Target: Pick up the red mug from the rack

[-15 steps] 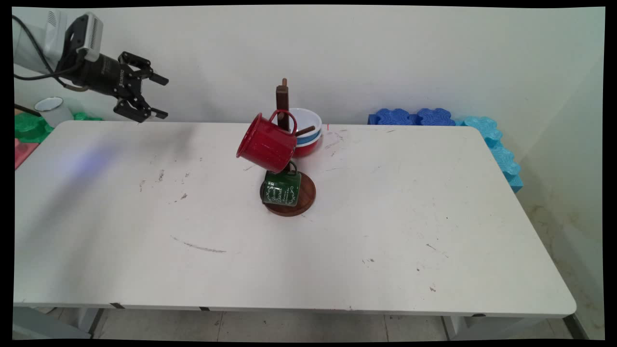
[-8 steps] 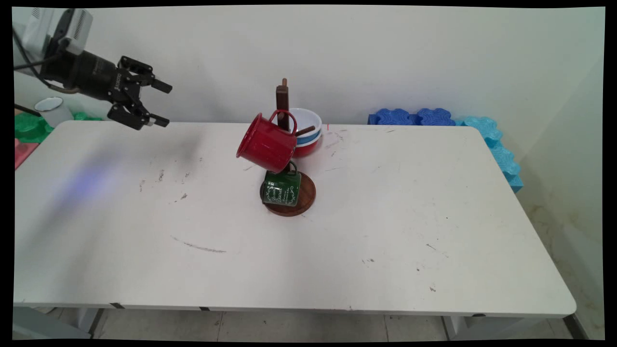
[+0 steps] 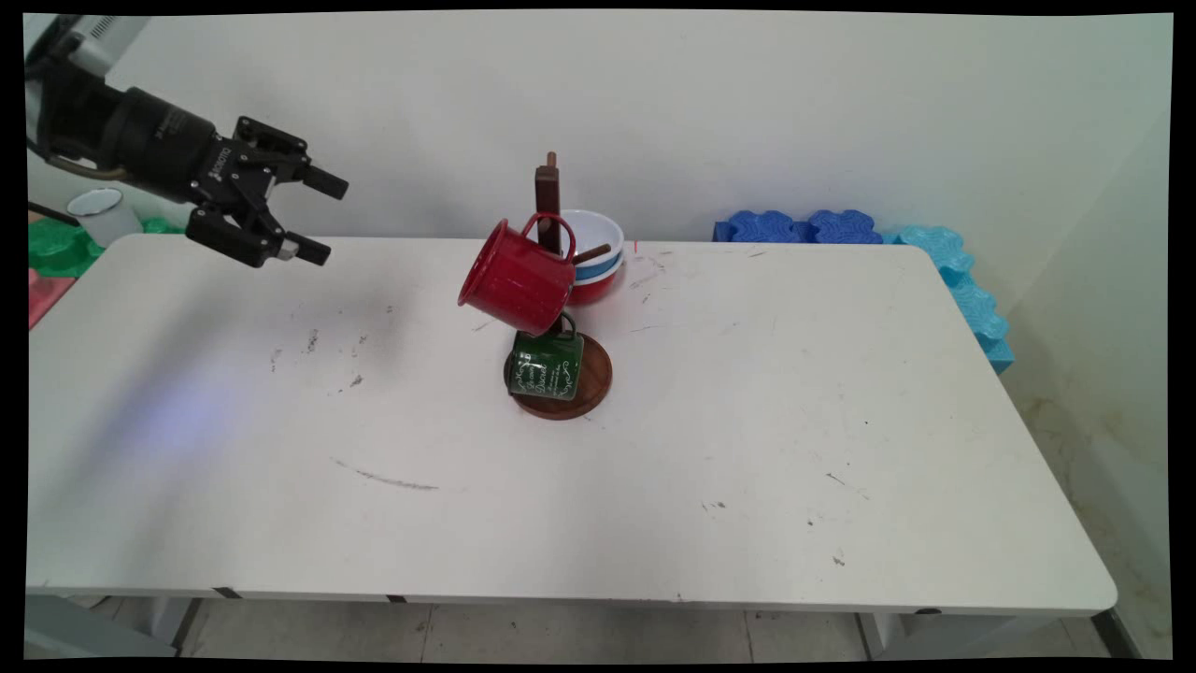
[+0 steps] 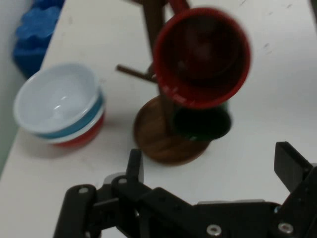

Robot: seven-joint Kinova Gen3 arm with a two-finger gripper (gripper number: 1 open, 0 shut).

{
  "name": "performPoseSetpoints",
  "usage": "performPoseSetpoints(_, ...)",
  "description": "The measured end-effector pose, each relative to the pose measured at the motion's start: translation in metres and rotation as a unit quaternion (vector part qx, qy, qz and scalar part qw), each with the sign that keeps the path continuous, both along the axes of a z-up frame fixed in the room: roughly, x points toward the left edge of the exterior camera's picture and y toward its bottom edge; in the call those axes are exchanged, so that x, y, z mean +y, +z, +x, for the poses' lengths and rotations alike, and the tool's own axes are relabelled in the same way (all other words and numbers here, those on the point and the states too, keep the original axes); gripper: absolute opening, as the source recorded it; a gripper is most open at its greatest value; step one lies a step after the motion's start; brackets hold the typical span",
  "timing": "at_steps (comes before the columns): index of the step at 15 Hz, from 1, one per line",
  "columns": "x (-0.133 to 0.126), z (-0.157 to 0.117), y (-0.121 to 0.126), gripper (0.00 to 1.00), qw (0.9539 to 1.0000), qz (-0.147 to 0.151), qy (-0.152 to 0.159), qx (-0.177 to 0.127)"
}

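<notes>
Main view, read from left to right. At far left, beyond the table's edge, a white cup stands among green items. Above the table's far left corner the gripper hangs in the air, its body slanting downward to the right and its two fingers pointing rightward along the table's far side; they stand spread apart with nothing between them, and the hand view confirms the gap, one finger at lower left and the other at lower right. The decisive relation is this: the nearest objects lie well apart to the gripper's right, roughly along the line in which it points and somewhat lower. There a wooden mug tree rises upright from a round base near the table's middle. A red mug hangs by its handle from an upper peg, tilted so that its mouth faces left and upward toward the gripper; in the hand view that red mug presents its open mouth almost squarely. Below it a green mug hangs just above the base. Just behind the tree, on the side nearer the wall, a stack of bowls, white over blue over red, sits on the table. At far right, blue foam pieces lie off the table's far corner.
</notes>
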State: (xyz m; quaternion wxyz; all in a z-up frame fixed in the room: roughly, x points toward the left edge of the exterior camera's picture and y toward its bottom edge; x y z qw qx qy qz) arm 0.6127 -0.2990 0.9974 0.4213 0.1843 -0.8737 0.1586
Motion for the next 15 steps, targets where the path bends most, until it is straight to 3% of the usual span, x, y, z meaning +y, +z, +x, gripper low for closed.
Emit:
performPoseSetpoints(7, 0.007, -0.031, 0.003, 1.0, 0.9978, 0.046, -0.015, 0.046)
performPoseSetpoints(15, 0.007, -0.065, -0.006, 1.0, 0.9927, 0.094, -0.013, 0.075)
